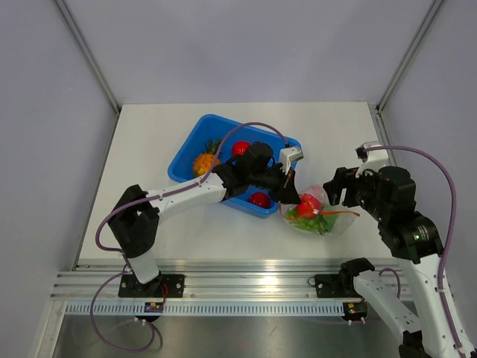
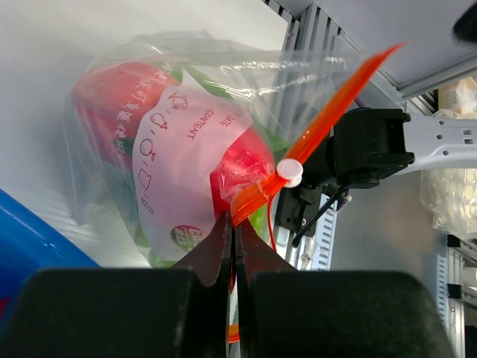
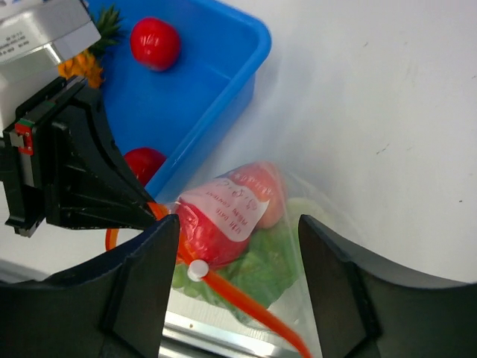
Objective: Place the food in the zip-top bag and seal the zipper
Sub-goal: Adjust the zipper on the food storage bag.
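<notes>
The zip-top bag (image 1: 319,218) lies on the table right of the tub. It holds a red fruit (image 3: 216,231), a pink peach (image 3: 266,188) and green cabbage (image 3: 262,270). Its orange-red zipper (image 2: 332,115) carries a white slider (image 2: 289,172). My left gripper (image 2: 232,224) is shut on the zipper's end, at the bag's left corner. My right gripper (image 3: 238,253) hangs open above the bag, its fingers short of the slider (image 3: 197,270) and holding nothing. A pineapple (image 1: 203,160) and two red fruits (image 1: 240,148) (image 1: 259,199) lie in the tub.
The blue tub (image 1: 195,136) stands at mid-table, and my left arm reaches across it. The aluminium rail (image 1: 246,283) runs along the near table edge, close below the bag. Grey walls close in the back and both sides.
</notes>
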You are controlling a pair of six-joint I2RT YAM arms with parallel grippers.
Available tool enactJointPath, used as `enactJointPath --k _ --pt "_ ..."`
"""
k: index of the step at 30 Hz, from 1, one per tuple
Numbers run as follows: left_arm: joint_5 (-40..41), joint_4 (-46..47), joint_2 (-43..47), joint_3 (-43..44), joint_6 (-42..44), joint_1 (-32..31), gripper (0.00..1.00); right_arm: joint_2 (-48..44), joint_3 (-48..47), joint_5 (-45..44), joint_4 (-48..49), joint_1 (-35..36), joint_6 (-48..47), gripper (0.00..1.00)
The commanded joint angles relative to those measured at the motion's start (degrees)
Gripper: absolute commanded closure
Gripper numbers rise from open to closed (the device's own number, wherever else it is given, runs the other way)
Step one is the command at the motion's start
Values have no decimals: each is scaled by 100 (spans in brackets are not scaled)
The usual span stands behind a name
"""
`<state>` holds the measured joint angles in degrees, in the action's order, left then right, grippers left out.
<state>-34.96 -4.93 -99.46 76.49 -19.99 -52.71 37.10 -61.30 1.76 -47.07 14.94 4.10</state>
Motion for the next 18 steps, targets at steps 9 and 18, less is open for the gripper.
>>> enactJointPath --k 9,18 --pt "200 194 102 402 -497 -29 100 368 65 1230 -224 -17 -199 23" --pt "262 80 76 674 -655 -29 100 552 153 1327 -162 -17 -322 21"
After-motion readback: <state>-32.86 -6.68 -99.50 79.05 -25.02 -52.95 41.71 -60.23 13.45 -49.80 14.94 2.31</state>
